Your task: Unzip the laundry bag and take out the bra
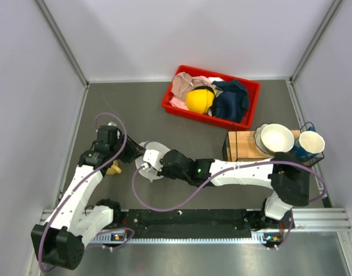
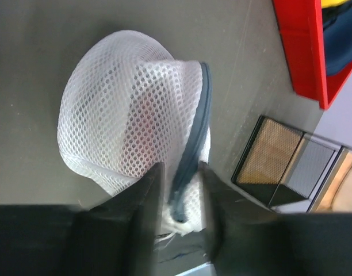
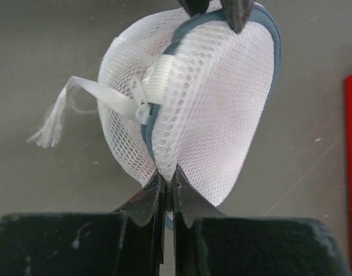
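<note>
The laundry bag (image 1: 151,160), a white mesh ball with a blue-grey zipper band, sits between my two grippers left of the table's middle. In the left wrist view its mesh (image 2: 124,103) fills the centre, and a faint reddish shape, the bra (image 2: 142,129), shows through it. My left gripper (image 2: 182,198) has the zipper band and seam between its fingers, which are opening. My right gripper (image 3: 169,175) is shut on a fold of mesh at the seam of the bag (image 3: 210,98). A white cord on the zipper pull (image 3: 84,95) hangs out to the left.
A red bin (image 1: 175,106) with cloths and a yellow object stands at the back. A wooden box (image 1: 240,147), a white bowl (image 1: 277,137) and a blue cup (image 1: 310,143) stand at the right. A small yellow object (image 1: 113,169) lies by the left arm.
</note>
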{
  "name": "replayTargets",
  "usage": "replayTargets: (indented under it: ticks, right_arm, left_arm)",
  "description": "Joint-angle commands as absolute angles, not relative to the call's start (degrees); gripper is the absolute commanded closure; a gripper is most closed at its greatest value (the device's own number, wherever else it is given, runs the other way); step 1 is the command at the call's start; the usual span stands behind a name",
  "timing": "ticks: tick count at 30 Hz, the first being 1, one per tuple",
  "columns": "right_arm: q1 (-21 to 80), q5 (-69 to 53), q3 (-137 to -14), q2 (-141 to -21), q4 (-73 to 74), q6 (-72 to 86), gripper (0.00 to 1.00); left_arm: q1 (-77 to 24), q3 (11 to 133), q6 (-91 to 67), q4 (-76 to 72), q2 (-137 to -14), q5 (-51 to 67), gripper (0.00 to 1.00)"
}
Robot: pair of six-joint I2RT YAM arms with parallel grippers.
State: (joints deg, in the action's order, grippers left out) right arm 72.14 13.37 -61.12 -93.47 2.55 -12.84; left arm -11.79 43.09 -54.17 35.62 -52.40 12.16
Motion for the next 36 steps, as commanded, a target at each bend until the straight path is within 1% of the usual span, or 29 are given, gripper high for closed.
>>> replayTargets:
  ticks: [1, 2, 3, 4, 5, 8, 11, 14, 16, 17, 18, 21, 22, 23, 24, 25, 26, 28, 30, 31, 32, 33, 34, 36]
  right_arm:
    - [71.46, 20.03, -57.94, -92.46, -8.23, -26.18, 1.00]
    - [70.85, 19.08, -57.22, -91.59, -8.87, -27.67, 1.00]
    - [69.45, 16.37, -56.52, -91.06, -9.14, -27.86, 1.00]
    - [68.65, 15.48, -55.21, -90.45, -10.88, -27.69, 1.00]
    - [68.12, 13.99, -54.50, -89.92, -11.59, -27.95, 1.00]
    - [67.50, 11.00, -52.39, -88.33, -14.67, -29.35, 1.00]
    - [67.33, 9.58, -52.82, -88.24, -13.89, -29.62, 1.00]
    - [67.24, 8.35, -52.91, -88.16, -13.10, -30.49, 1.00]
    - [67.24, 8.00, -52.74, -87.89, -13.10, -30.76, 1.00]
    - [67.24, 7.91, -52.56, -87.80, -13.10, -30.94, 1.00]
    - [67.24, 8.00, -52.56, -87.63, -12.92, -30.94, 1.00]
    - [67.15, 11.14, -52.21, -86.40, -13.36, -28.22, 0.99]
    - [67.15, 15.08, -51.95, -85.79, -13.62, -27.17, 0.96]
    - [67.15, 17.38, -51.94, -84.65, -13.36, -25.24, 0.75]
    - [67.06, 22.10, -52.20, -83.94, -12.75, -23.57, 0.60]
    - [67.06, 23.89, -53.16, -83.24, -9.44, -19.55, 0.32]
    - [66.89, 24.86, -54.22, -81.75, -7.14, -17.34, 0.28]
    - [66.18, 23.74, -57.55, -80.25, 0.31, -9.20, 0.31]
    - [65.66, 20.41, -59.49, -77.97, 4.73, -3.72, 0.31]
    - [65.05, 20.04, -61.42, -77.52, 5.88, 2.83, 0.32]
    - [64.78, 19.43, -62.65, -77.17, 8.93, 5.86, 0.32]
    - [64.43, 18.73, -65.19, -76.91, 10.27, 8.85, 0.32]
    - [64.25, 19.42, -66.43, -76.90, 11.76, 14.97, 0.31]
    - [64.16, 22.39, -68.89, -76.73, 15.02, 22.37, 0.32]
  left_arm:
    - [-10.90, 44.65, -54.40, 37.44, -52.64, 20.12, 0.47]
    - [-10.29, 45.26, -54.58, 37.44, -52.99, 21.00, 0.36]
    - [-10.02, 45.35, -54.93, 37.27, -53.09, 22.75, 0.33]
    - [-10.02, 45.44, -55.19, 37.00, -53.09, 23.46, 0.22]
    - [-9.93, 45.18, -55.46, 36.74, -53.09, 24.42, 0.19]
    - [-9.93, 43.60, -56.25, 34.64, -52.91, 26.98, 0.16]
    - [-9.93, 41.58, -56.95, 31.92, -53.52, 28.38, 0.20]
    - [-10.02, 39.47, -57.83, 26.05, -55.36, 33.64, 0.21]
    - [-10.02, 38.33, -58.62, 23.22, -56.60, 34.45, 0.26]
    - [-10.02, 38.23, -58.62, 22.33, -57.82, 34.71, 0.31]
    - [-10.02, 38.32, -58.19, 21.11, -58.44, 34.72, 0.51]
    - [-10.02, 39.55, -57.14, 22.05, -60.55, 33.93, 0.94]
    - [-10.02, 40.07, -56.87, 22.41, -60.82, 33.75, 1.00]
    - [-10.02, 40.17, -56.69, 22.67, -60.91, 33.49, 1.00]
    - [-10.02, 40.17, -56.43, 22.76, -60.65, 33.05, 1.00]
    - [-10.02, 39.99, -56.60, 22.76, -60.38, 32.87, 1.00]
    - [-10.11, 39.82, -56.78, 22.59, -59.86, 32.61, 1.00]
    - [-10.11, 39.20, -57.65, 21.54, -59.33, 31.91, 1.00]
    - [-10.11, 39.02, -58.62, 20.66, -58.54, 31.12, 1.00]
    - [-10.11, 39.46, -59.15, 20.39, -58.27, 29.46, 1.00]
    - [-10.19, 39.64, -60.37, 19.96, -57.40, 28.49, 1.00]
    - [-10.20, 39.73, -61.34, 19.86, -56.61, 26.82, 1.00]
    - [-10.63, 39.73, -62.48, 19.25, -54.17, 22.02, 1.00]
    - [-12.03, 38.77, -66.96, 18.46, -50.99, 14.89, 1.00]
